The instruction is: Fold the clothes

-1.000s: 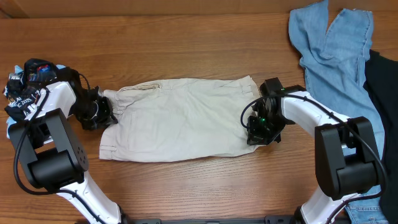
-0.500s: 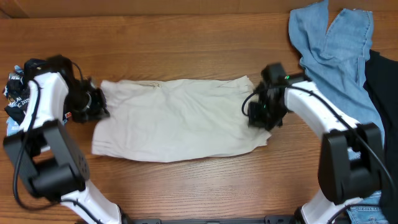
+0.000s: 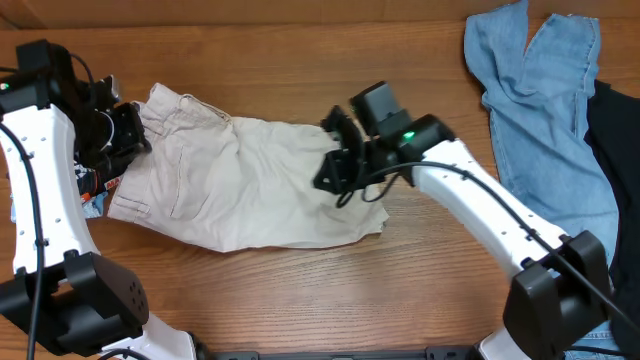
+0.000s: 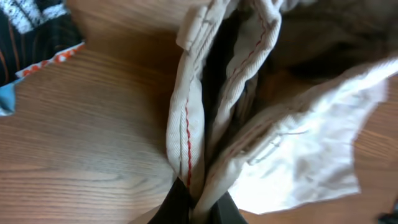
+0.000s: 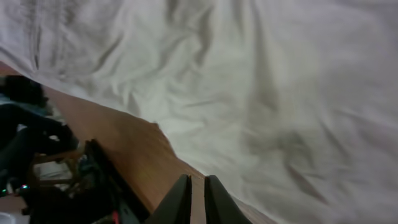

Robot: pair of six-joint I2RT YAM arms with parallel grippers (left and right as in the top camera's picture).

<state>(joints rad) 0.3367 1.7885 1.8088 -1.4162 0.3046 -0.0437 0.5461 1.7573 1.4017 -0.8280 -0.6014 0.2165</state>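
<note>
The cream trousers (image 3: 240, 190) lie skewed across the middle of the wooden table, waistband end up at the left. My left gripper (image 3: 125, 135) is shut on the waistband, whose bunched red-stitched edge fills the left wrist view (image 4: 186, 124) between the fingers (image 4: 198, 205). My right gripper (image 3: 335, 172) hovers over the trousers' right part. In the right wrist view its fingers (image 5: 196, 199) are closed with only wood between them, and the cream cloth (image 5: 261, 81) lies beyond. Light blue jeans (image 3: 540, 90) lie at the back right.
A black garment (image 3: 615, 150) lies at the right edge beside the jeans. A black white-lettered piece with blue and orange (image 4: 31, 25) lies by the left arm, partly hidden in the overhead view (image 3: 92, 190). Bare wood (image 3: 300, 50) runs along the back.
The left gripper has pulled the waistband left and toward the back, dragging and rotating the trousers. The right gripper has swung left from the trousers' right edge to above their right part.
</note>
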